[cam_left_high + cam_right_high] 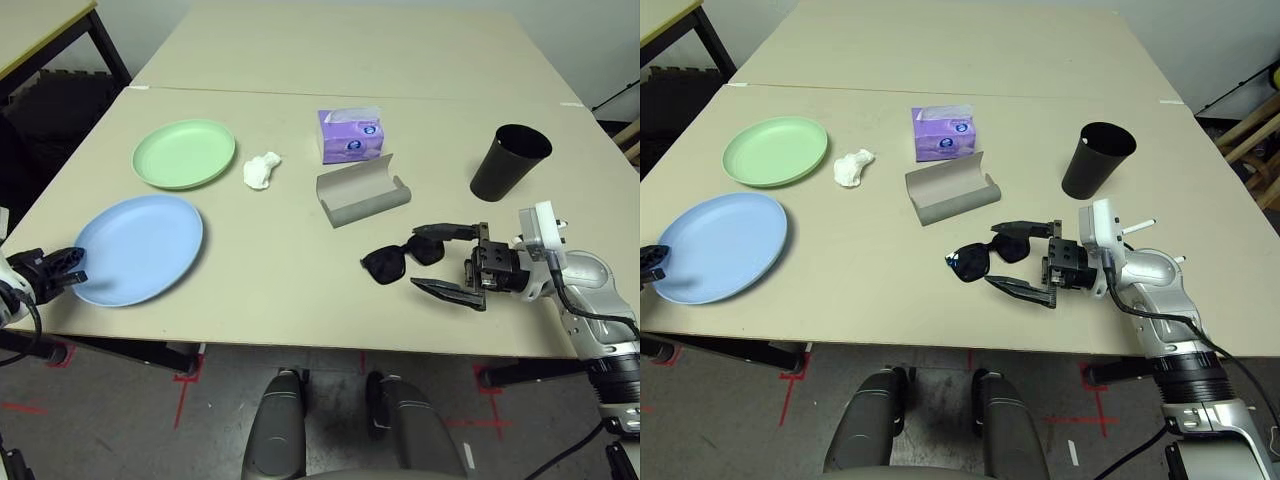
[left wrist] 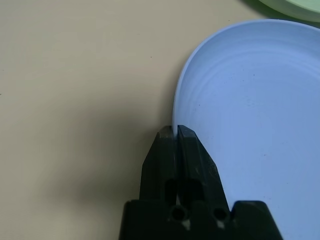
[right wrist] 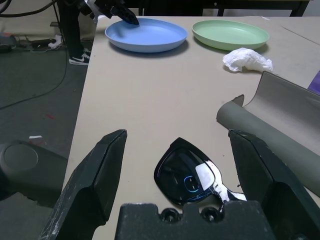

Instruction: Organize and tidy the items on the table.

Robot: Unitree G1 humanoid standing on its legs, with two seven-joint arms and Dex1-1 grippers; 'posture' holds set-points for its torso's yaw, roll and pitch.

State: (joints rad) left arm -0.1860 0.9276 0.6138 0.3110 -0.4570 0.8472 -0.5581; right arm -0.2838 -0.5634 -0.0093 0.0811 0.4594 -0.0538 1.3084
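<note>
Sunglasses (image 3: 192,176) lie between the right claw's (image 1: 455,262) wide-open fingers, lenses away from its wrist. At the worktop's (image 1: 280,260) left edge, the left claw (image 2: 176,137) pinches the blue plate's (image 1: 140,246) near rim.

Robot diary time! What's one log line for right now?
left gripper: shut on blue plate rim | right gripper: open, around sunglasses | case: open

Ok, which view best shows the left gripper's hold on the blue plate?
The left wrist view: left gripper shut on the light blue plate rim. Left eye view shows it at the plate's near-left edge; right wrist view shows it far off.
</note>
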